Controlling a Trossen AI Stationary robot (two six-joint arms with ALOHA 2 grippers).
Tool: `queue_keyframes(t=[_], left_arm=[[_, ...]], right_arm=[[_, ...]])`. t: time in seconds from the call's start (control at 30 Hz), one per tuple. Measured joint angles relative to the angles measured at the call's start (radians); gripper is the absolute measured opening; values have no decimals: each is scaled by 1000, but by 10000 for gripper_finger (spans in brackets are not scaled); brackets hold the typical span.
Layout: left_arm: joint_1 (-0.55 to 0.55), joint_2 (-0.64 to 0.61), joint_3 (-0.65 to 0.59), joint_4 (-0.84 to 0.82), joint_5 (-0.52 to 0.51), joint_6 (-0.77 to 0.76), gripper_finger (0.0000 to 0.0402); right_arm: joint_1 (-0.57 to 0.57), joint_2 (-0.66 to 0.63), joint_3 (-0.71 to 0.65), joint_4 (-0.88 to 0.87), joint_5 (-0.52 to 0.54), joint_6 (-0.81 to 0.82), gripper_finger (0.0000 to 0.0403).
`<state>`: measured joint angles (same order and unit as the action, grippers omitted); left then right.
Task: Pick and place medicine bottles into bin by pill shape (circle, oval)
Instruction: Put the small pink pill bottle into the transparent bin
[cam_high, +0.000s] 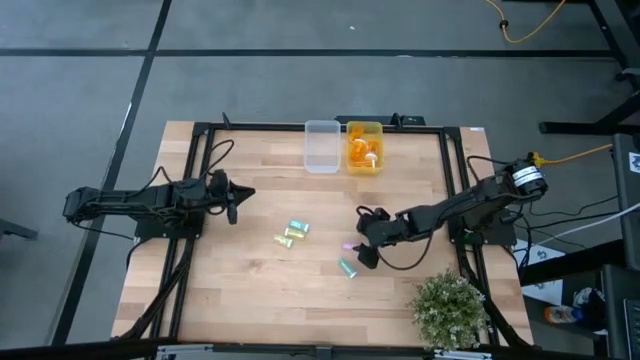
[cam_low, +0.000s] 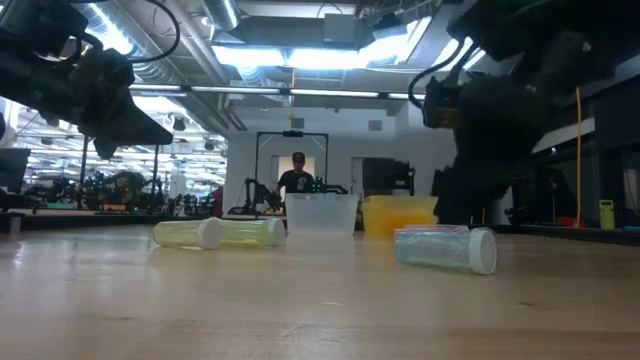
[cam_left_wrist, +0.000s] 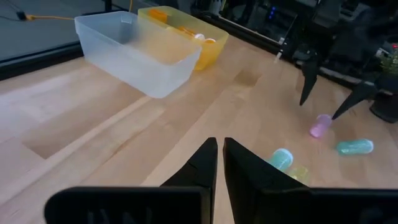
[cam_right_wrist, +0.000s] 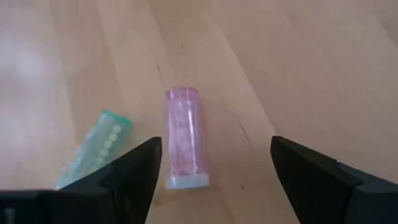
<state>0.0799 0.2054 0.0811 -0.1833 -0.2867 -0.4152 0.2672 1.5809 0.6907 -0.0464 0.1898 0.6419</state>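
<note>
1. Small translucent pink cylindrical medicine bottle (cam_right_wrist: 183, 138): lies on its side on the light wooden tabletop (cam_high: 260, 290), right of centre in the high view, its pale cap toward the lower edge of the right wrist view. It sits between the two fingers of the right gripper (cam_right_wrist: 214, 163), touching neither.
2. Small translucent teal cylindrical bottle (cam_right_wrist: 93, 151): lies tilted just beside the pink one, and round white pills show through its wall. In the low view it is the nearest bottle (cam_low: 445, 247), white cap to the right.
3. Cluster of small yellow-green and teal bottles (cam_high: 291, 234): lies near the centre of the high view, well apart from the pink bottle; two yellow-green ones show at left centre of the low view (cam_low: 215, 232).
4. Right gripper: fingers spread wide, set low over the pink bottle, just right of centre in the high view (cam_high: 362, 246).
5. Left gripper (cam_high: 236, 197): fingers pressed nearly together, empty, held above the table at centre left of the high view.
6. Clear rectangular plastic bin (cam_high: 321, 146): stands at the upper centre of the high view, at the table's far edge.
7. Orange translucent rectangular bin (cam_high: 364, 147): touches the clear bin's right side and holds orange bottles.
8. Small green potted plant (cam_high: 449, 309): lower right corner of the table.
9. Person in dark clothing (cam_low: 297, 176): stands in the room behind the bins, centre of the low view.
</note>
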Motion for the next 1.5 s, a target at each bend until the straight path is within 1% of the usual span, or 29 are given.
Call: queue_keyframes(t=[0.23, 0.37, 0.5, 0.67, 0.8, 0.9, 1.0, 1.1, 1.17, 1.27, 1.37, 1.5], left_arm=[[0, 0, 0, -3, 0, 0, 23], [0, 0, 0, -2, -1, 0, 23], [0, 0, 0, 1, -1, 5, 23], [0, 0, 0, 31, 61, 51, 23], [0, 5, 0, 155, 105, 106, 23], [0, 9, 2, 251, 155, 111, 26], [0, 31, 2, 288, 201, 112, 40], [0, 61, 2, 311, 207, 112, 62], [0, 81, 2, 326, 207, 112, 78], [0, 125, 2, 393, 224, 111, 97], [-10, 210, 2, 479, 253, 112, 108], [-42, 343, 2, 534, 253, 119, 110]], right_arm=[[0, 91, 0, 87, -7, -122, 303], [1, 125, 3, 109, 34, -156, 301], [1, 129, 3, 113, 53, -169, 283], [-2, 131, 2, 127, 69, -179, 228], [-5, 131, 1, 128, 84, -177, 168], [-10, 133, 0, 136, 103, -166, 123], [-22, 133, 0, 174, 126, -158, 97], [-43, 133, 0, 243, 131, -191, 94], [-65, 133, 0, 327, 131, -217, 97], [-111, 133, 15, 418, 131, -272, 99], [-170, 133, 87, 406, 129, -342, 99], [-256, 133, 216, 335, 136, -431, 99]])
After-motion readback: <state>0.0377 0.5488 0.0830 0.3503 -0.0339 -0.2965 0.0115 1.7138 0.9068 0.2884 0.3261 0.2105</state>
